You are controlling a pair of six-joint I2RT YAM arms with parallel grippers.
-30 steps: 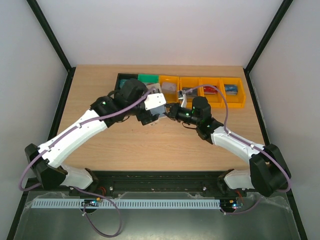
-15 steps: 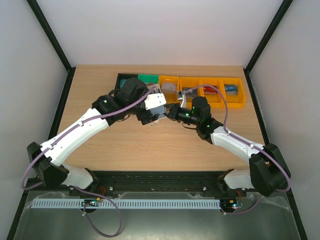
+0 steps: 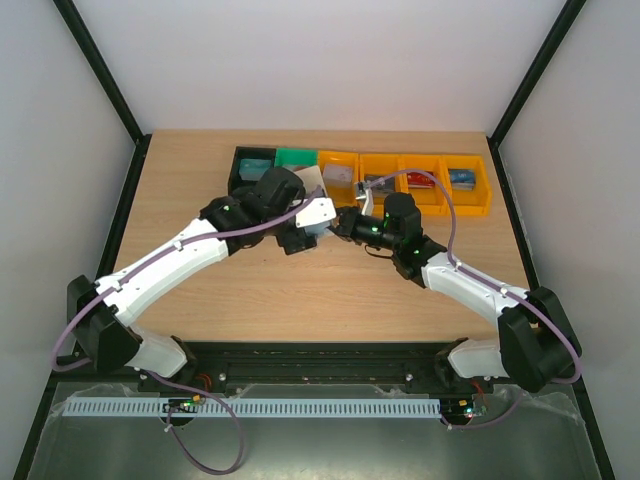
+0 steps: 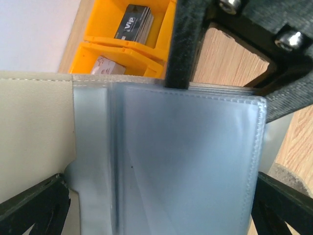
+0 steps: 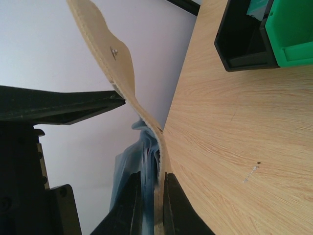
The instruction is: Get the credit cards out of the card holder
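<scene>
Currently the right claw [image 5: 151,193] pinches the card holder [image 4: 186,161] by its edge, so it may slip. The left claw [image 4: 156,210] gapes apart.

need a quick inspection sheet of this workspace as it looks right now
surface: wooden table, one small dark speck in the right wrist view
job's things: card holder open, see-through sleeves facing the left wrist camera, no card visible in them; credit cards lying in the bins
clutter: black bin, green bin and orange bins in a row along the far edge
grippers: left gripper open, a finger on either side of the holder; right gripper shut on the holder's edge
cables: purple cables along both arms, no snag seen
surroundings: white walls, black frame posts
</scene>
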